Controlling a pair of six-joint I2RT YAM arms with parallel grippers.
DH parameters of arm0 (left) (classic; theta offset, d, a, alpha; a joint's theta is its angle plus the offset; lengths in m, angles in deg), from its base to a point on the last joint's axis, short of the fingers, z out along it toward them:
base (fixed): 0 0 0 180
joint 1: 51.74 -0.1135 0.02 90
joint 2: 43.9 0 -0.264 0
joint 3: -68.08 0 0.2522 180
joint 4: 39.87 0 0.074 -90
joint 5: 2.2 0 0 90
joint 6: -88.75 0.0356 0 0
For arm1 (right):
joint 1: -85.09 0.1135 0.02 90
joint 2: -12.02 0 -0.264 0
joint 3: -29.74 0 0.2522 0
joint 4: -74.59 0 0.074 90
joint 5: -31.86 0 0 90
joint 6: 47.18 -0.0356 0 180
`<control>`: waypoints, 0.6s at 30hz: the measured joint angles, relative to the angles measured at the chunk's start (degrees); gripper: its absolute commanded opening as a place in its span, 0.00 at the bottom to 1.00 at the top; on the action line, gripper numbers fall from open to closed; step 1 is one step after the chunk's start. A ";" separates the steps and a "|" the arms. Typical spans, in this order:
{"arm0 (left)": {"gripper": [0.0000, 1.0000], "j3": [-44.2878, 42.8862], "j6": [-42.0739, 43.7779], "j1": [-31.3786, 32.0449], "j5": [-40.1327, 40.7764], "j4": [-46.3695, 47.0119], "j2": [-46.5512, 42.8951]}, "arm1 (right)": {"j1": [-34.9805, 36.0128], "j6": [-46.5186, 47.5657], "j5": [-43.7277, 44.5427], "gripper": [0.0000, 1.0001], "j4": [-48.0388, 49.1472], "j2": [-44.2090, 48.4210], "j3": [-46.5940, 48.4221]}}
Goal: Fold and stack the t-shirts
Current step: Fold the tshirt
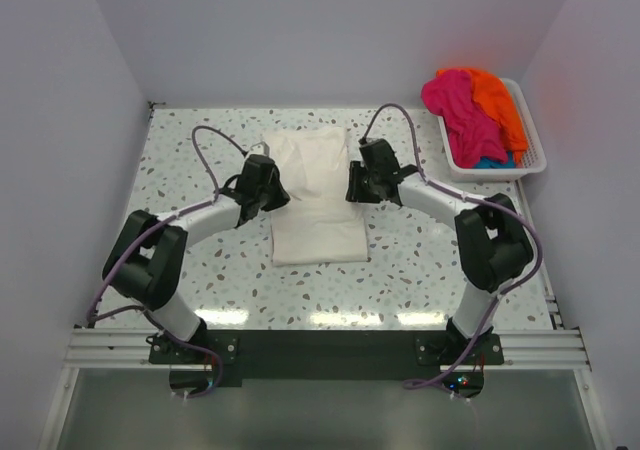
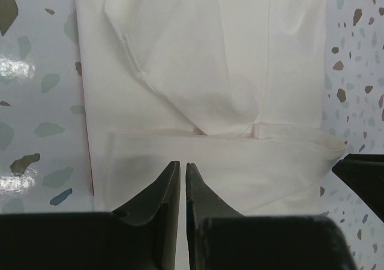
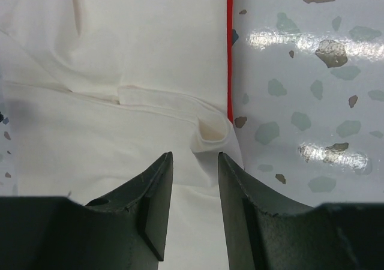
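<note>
Cream-white t-shirt [image 1: 312, 195], thin red edge, on white surface [image 1: 420, 270] flecked grey, teal and brown. Far right: white basket [image 1: 530, 130], magenta-pink tee [image 1: 452, 105], orange tee [image 1: 497, 100], teal tee [image 1: 490, 162]. Black left hand [image 2: 182, 174], black right hand [image 3: 193, 162].

The bench [image 1: 200, 270] is a glossy white surface speckled with grey, brown and greenish chips, and it catches bright patches of light along its near part. Pale walls close it in on the left, the far side and the right, and an aluminium rail [image 1: 320, 348] runs along its near edge. In the middle lies a cream-white t-shirt [image 1: 315, 195], folded into a long strip that runs from near to far, flat at the near end and fuller and creased at the far end. A thin red edge [image 3: 230, 42] shows along one long side, against the bench. A white slatted basket [image 1: 534, 140] stands in the far right corner, well apart from the shirt.
</note>
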 measured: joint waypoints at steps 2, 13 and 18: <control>0.11 0.07 0.02 0.28 -0.79 0.33 1.88 | 0.24 0.22 0.00 0.39 -0.02 -0.74 0.09; 0.11 -2.40 0.48 -0.39 -1.55 1.27 10.58 | -0.63 1.95 0.50 0.35 -2.38 -10.23 6.34; 0.11 -1.81 0.15 -1.57 -1.29 1.73 10.36 | -3.87 1.53 0.00 0.26 -2.19 -11.96 7.72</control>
